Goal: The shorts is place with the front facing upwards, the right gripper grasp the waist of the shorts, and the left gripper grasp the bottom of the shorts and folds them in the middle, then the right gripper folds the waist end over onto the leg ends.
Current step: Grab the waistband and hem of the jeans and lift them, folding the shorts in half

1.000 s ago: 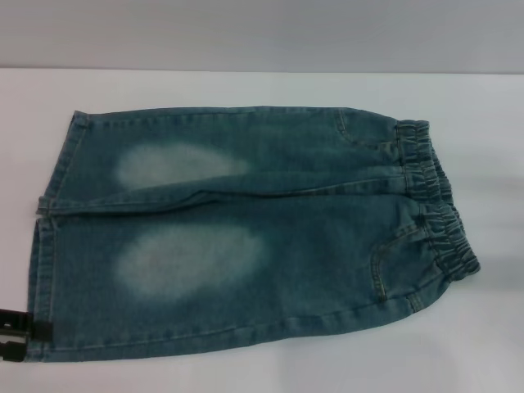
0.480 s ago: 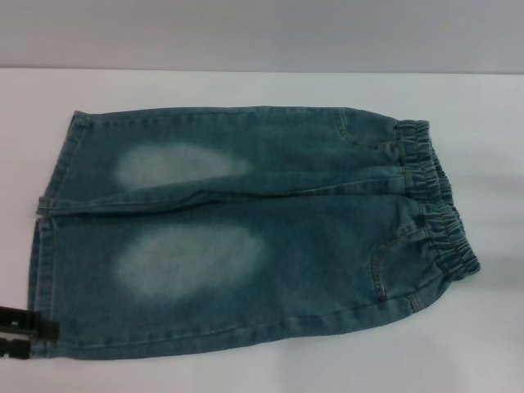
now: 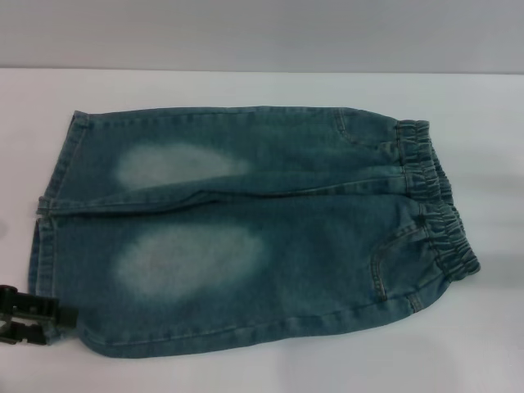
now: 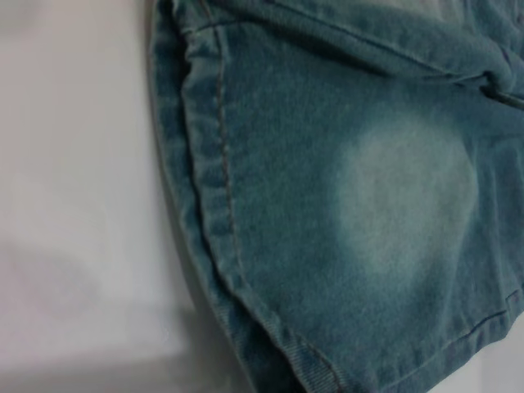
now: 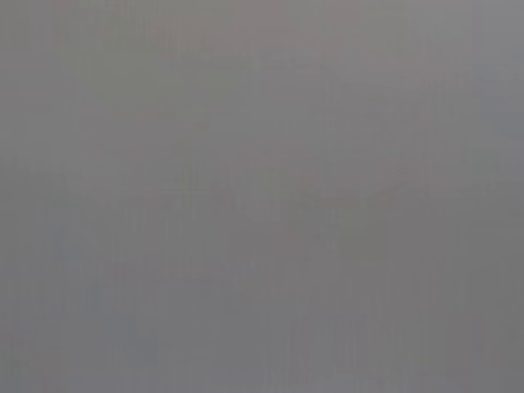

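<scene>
Blue denim shorts (image 3: 270, 229) lie flat and front up on the white table (image 3: 205, 86). The elastic waist (image 3: 438, 201) is at the right and the leg hems (image 3: 49, 237) are at the left. Each leg has a pale faded patch. My left gripper (image 3: 29, 319) shows as two black fingers at the near left corner, reaching the near leg's hem with a gap between them. In the left wrist view the near leg's hem (image 4: 209, 213) and a faded patch (image 4: 401, 196) fill the picture. My right gripper is out of view, and its wrist view shows only plain grey.
Bare white table surrounds the shorts on the far side, to the right of the waist (image 3: 499, 164) and along the near edge (image 3: 327, 368). A grey wall (image 3: 262, 33) rises behind the table.
My left gripper has moved right, toward the near leg's hem corner, and now shows more in the head view. That corner has been pushed in; the rest of the shorts has not moved.
</scene>
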### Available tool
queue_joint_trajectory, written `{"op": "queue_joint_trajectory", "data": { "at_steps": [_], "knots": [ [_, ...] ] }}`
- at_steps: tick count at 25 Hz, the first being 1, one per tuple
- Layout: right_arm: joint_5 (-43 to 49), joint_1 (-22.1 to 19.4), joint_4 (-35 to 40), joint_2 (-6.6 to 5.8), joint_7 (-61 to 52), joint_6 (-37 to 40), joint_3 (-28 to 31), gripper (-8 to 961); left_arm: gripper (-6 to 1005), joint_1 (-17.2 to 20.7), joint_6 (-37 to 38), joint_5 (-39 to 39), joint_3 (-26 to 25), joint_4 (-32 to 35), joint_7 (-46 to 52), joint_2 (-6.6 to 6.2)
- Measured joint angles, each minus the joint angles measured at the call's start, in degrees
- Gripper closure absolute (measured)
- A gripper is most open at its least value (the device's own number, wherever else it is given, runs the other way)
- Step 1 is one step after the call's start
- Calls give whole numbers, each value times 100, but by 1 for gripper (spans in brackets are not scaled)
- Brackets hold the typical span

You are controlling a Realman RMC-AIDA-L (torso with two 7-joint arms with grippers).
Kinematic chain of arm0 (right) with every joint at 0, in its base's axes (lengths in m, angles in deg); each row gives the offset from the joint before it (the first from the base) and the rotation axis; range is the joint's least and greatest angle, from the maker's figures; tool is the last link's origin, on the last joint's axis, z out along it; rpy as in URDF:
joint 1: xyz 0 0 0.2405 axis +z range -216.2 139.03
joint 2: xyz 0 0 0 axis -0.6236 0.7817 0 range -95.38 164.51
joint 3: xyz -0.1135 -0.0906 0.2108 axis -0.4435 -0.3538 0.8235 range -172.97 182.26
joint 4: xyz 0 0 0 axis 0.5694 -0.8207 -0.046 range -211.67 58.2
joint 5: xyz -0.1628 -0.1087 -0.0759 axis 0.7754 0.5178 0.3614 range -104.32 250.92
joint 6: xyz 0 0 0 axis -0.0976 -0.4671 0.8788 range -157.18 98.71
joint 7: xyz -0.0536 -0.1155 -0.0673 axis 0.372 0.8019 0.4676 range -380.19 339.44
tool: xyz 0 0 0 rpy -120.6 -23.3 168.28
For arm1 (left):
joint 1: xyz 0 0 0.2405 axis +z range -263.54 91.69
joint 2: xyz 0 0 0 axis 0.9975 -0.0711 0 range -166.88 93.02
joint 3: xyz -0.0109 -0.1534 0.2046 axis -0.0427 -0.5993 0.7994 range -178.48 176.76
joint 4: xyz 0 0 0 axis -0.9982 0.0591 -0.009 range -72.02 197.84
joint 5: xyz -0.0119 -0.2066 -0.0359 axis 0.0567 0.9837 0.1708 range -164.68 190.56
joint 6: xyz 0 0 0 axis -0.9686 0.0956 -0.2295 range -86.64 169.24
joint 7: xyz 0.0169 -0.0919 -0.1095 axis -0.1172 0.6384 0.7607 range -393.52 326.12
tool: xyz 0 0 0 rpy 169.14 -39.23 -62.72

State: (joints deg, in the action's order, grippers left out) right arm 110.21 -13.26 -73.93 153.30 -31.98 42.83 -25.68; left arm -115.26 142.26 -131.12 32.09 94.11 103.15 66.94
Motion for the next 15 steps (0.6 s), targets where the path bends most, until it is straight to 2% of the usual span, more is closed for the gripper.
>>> {"op": "queue_joint_trajectory", "data": {
  "at_steps": [15],
  "knots": [
    [0,7,0,0,0,-9,-3,166,263,-121,-4,1,1,0,-76,33]
  ]
}}
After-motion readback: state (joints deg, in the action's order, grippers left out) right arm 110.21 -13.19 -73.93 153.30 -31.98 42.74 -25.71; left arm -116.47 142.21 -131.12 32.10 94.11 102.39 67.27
